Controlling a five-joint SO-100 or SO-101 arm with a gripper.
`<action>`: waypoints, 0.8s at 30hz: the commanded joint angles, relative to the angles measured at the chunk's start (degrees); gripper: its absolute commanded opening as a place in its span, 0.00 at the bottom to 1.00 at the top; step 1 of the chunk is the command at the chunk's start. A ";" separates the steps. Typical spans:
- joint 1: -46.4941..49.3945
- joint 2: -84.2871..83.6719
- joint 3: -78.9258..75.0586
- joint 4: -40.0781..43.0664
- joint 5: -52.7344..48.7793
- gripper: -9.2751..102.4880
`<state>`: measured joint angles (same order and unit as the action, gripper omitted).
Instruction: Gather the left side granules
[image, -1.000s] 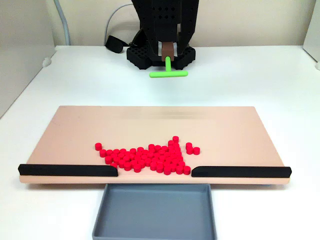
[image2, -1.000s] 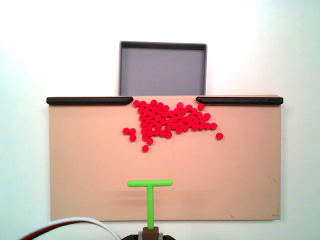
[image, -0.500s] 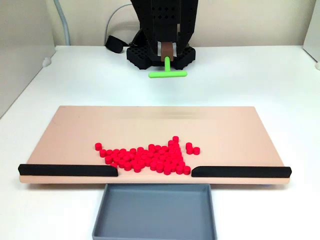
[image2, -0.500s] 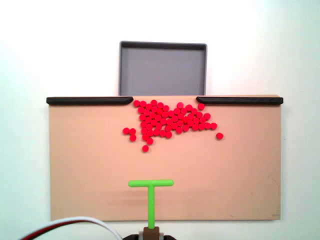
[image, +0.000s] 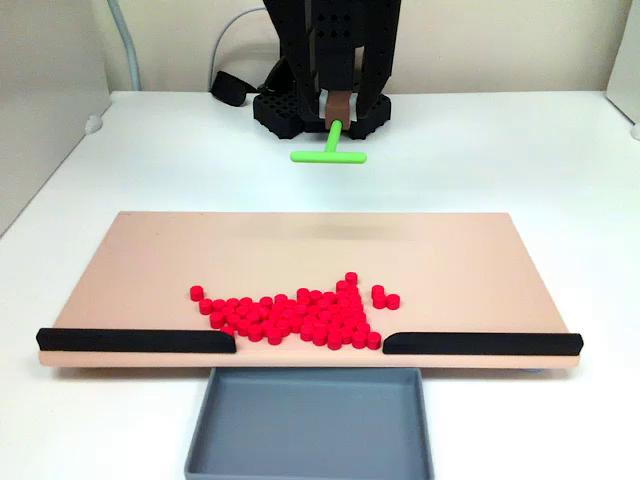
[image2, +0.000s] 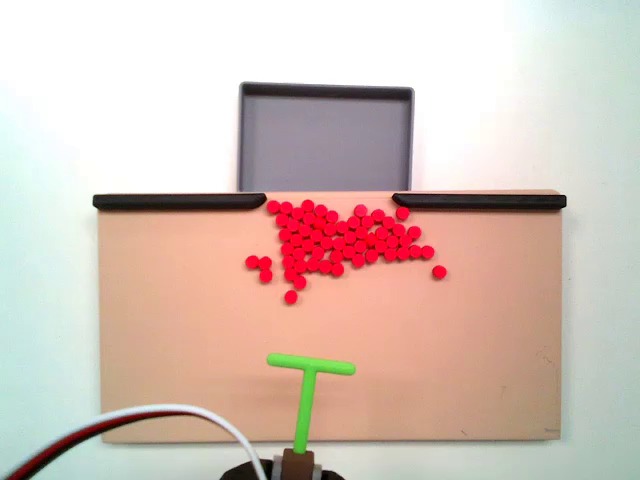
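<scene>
The granules (image2: 335, 243) lie heaped on the tan board (image2: 160, 330) against its edge beside the grey tray (image2: 325, 135), mostly in the gap between the two black strips (image2: 180, 201), with a few strays just off the heap on both sides. The pincer (image2: 299, 462) sits at the board's opposite edge, pinching the stem of the green T-shaped tool (image2: 309, 380), whose crossbar hangs slightly tilted, well apart from the heap. To gather well, the arm should probably carry the crossbar out beyond the strays on the chosen side, lower it flat onto the board, square it up, then sweep slowly toward the heap so none slip underneath.
</scene>
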<state>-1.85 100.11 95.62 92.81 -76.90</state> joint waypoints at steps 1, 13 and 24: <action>-0.97 1.23 -1.32 0.18 1.93 0.08; -7.65 0.35 -1.49 0.09 19.69 0.08; -13.89 -7.47 -9.49 0.09 42.45 0.08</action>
<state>-14.77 93.25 89.91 92.72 -38.58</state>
